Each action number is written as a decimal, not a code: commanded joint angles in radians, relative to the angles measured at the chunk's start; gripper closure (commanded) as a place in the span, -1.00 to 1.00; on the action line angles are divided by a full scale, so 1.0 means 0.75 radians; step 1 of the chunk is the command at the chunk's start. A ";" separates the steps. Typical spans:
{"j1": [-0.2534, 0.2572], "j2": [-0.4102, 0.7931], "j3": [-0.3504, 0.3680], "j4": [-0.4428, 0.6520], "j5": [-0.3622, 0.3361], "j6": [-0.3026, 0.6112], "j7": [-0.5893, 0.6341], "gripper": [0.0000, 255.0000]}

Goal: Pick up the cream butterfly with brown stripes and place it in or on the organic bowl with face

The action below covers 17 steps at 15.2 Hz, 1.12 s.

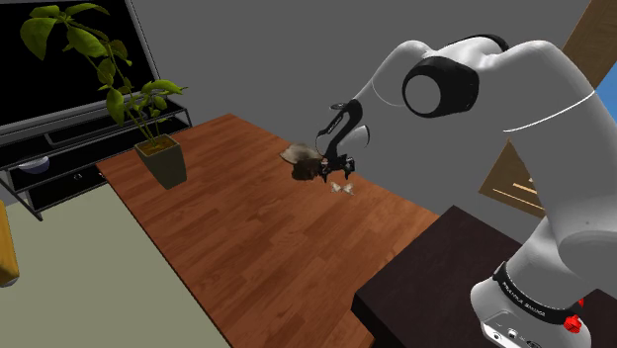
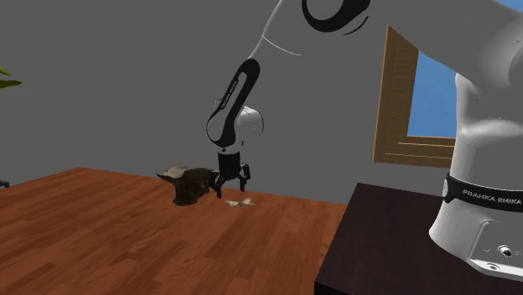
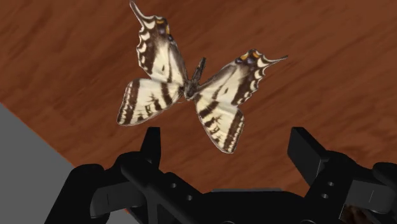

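A cream butterfly (image 3: 191, 95) with brown stripes lies flat on the wooden table, wings spread. It also shows as a small pale shape (image 1: 344, 187) (image 2: 240, 202) near the table's far edge. My black gripper (image 3: 229, 149) hovers just above it, open, fingers apart and touching nothing; the butterfly lies just ahead of the fingertips. The gripper (image 1: 338, 170) (image 2: 230, 186) hangs between the butterfly and a brown organic bowl (image 1: 303, 163) (image 2: 189, 184), which stands on the table right beside it.
A potted plant (image 1: 158, 148) stands at the table's corner toward the shoulder view's left. A dark shelf unit (image 1: 69, 158) stands behind it. My dark stand (image 1: 435, 287) adjoins the table. A wood-framed window (image 2: 415, 100) is on the wall.
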 commanded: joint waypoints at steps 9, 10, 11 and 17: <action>-0.020 0.094 0.016 0.055 0.024 0.038 0.016 -1.00; -0.020 0.094 0.016 0.055 0.024 0.038 0.016 -1.00; -0.020 0.094 0.016 0.055 0.024 0.038 0.016 -1.00; -0.020 0.101 0.016 0.067 0.024 0.034 0.017 1.00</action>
